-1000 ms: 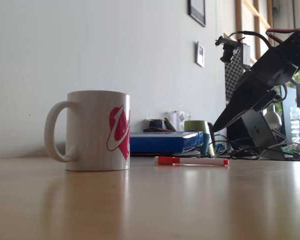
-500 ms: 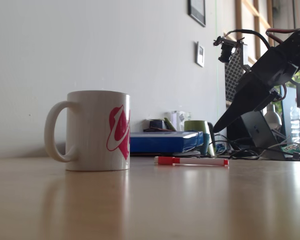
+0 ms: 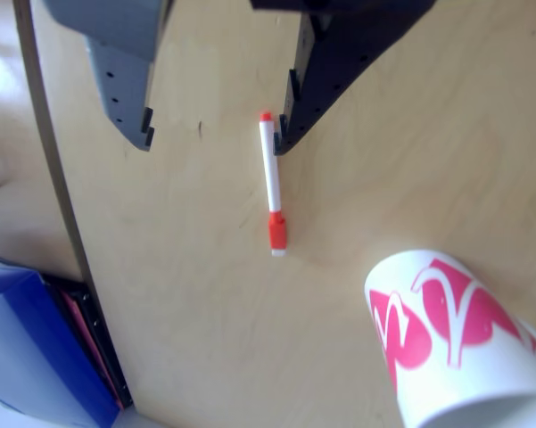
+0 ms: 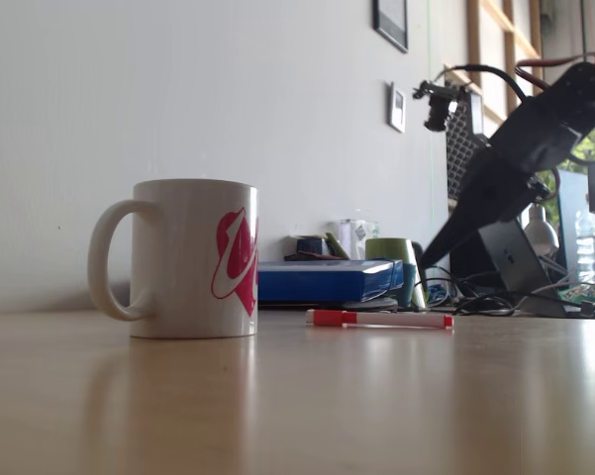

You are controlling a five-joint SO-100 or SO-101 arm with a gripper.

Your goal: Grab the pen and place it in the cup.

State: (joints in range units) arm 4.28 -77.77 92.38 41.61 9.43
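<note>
While the gripper hangs above the worktop with jaws wide apart, pen lying flat beside the dark jaw's tip, cup standing near the pen's capped end, blue box behind the pen.

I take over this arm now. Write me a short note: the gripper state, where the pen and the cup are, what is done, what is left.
Gripper: open, holding nothing, above the table in the fixed view.
Pen: lies flat on the wooden table, between the open fingers in the other view, close to the dark finger. Its capped end points toward the cup.
Cup: upright on the table, apart from the pen, handle to the left in the fixed view.
Done: the gripper is open and nearing the pen.
Left: line up, lower, close on the pen, lift it, place it in the cup.
</note>
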